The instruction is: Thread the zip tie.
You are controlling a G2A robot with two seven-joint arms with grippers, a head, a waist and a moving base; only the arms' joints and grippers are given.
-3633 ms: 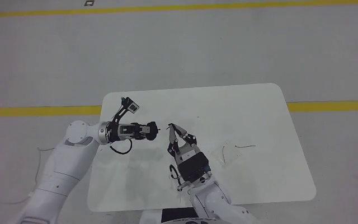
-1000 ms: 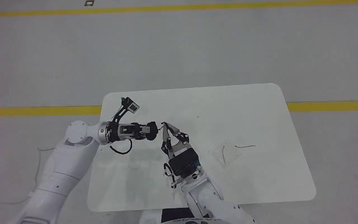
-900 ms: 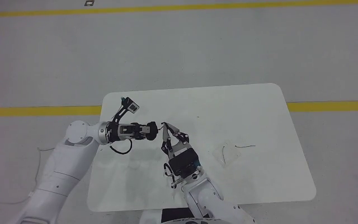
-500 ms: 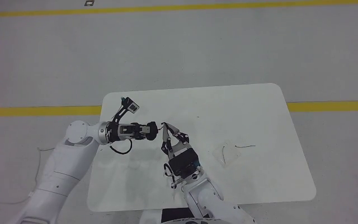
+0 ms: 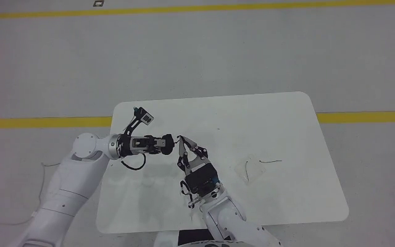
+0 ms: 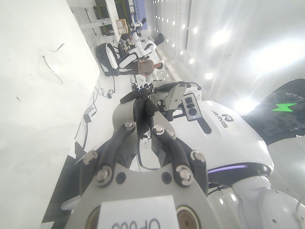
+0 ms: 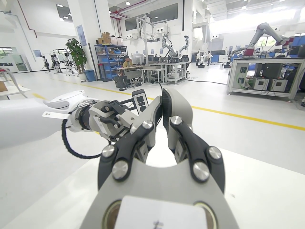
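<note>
A thin black zip tie (image 7: 157, 83) curls out of the tips of my right gripper (image 7: 162, 101), which is shut on it. From above, the right gripper (image 5: 183, 146) points away from the table's near edge, tip to tip with my left gripper (image 5: 168, 143), which points in from the left. The zip tie (image 5: 179, 139) shows as a short dark line between them. My left gripper (image 6: 143, 107) is shut, and a small dark end of the tie sits at its tips. The left gripper (image 7: 112, 117) sits just to the left of the right fingers (image 7: 172, 106).
Two loose black zip ties (image 5: 247, 168) (image 5: 270, 162) lie on the white table (image 5: 290, 117) to the right of the arms. The same loose ties (image 6: 51, 66) lie beyond my left gripper, near the table's rounded corner. The table's far half is open.
Since 3.6 s ago the right gripper has moved left and now meets the left gripper's tips. Over the last second nothing has visibly moved.
</note>
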